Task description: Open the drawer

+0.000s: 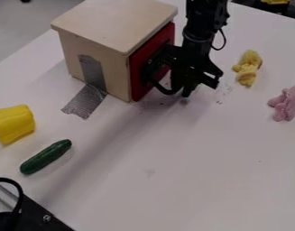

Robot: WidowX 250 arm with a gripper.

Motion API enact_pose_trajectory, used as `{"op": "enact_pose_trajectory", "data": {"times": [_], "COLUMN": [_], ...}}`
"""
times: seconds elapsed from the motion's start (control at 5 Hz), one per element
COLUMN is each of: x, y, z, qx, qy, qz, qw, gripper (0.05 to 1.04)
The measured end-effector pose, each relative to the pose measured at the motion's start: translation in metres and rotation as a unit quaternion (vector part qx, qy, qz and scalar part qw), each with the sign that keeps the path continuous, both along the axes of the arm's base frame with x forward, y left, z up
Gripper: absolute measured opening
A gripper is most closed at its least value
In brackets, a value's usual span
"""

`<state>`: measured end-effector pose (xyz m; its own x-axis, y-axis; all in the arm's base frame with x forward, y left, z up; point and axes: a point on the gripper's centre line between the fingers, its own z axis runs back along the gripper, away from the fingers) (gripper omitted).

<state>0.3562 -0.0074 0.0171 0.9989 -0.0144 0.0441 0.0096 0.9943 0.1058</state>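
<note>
A light wooden box with a red front (137,76) stands at the upper left of centre. Its red front faces right and sits against the box body, with no gap visible along its near edge. Directly in front of that red face is the black gripper (186,74), pointing down and low over the table. Dark parts of the gripper cover much of the red face, and a black curved piece (164,89) shows at its lower left. Whether the gripper touches the red front or a handle cannot be made out.
Grey tape (86,101) runs from the box's side onto the white table. A yellow toy bell pepper (12,124) and a green cucumber (46,157) lie left. Yellow (248,68) and pink (287,103) plush toys lie right. Black equipment (32,216) occupies the lower left corner.
</note>
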Motion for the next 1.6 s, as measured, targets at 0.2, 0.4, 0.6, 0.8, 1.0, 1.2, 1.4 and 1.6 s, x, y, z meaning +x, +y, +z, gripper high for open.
{"op": "enact_pose_trajectory", "data": {"times": [0.2,0.4,0.6,0.8,1.0,1.2,1.4,1.6], "x": [-0.002,-0.005,-0.007,-0.007,-0.007,-0.005,0.002,-0.002], "y": [-0.017,-0.044,-0.059,-0.064,-0.071,-0.075,-0.078,-0.079], "z": [0.000,0.000,0.001,0.003,0.006,0.011,0.047,0.085], "qx": [-0.013,-0.029,-0.033,-0.036,-0.035,-0.043,-0.056,-0.069], "qy": [0.004,0.005,0.005,0.007,0.007,0.004,-0.032,-0.049], "qz": [-0.003,-0.013,-0.017,-0.014,0.004,0.023,0.027,0.034], "qw": [0.9999,0.9995,0.9993,0.9992,0.9994,0.9988,0.9976,0.9958], "gripper": [0.125,0.120,0.120,0.147,0.350,0.689,0.956,0.997]}}
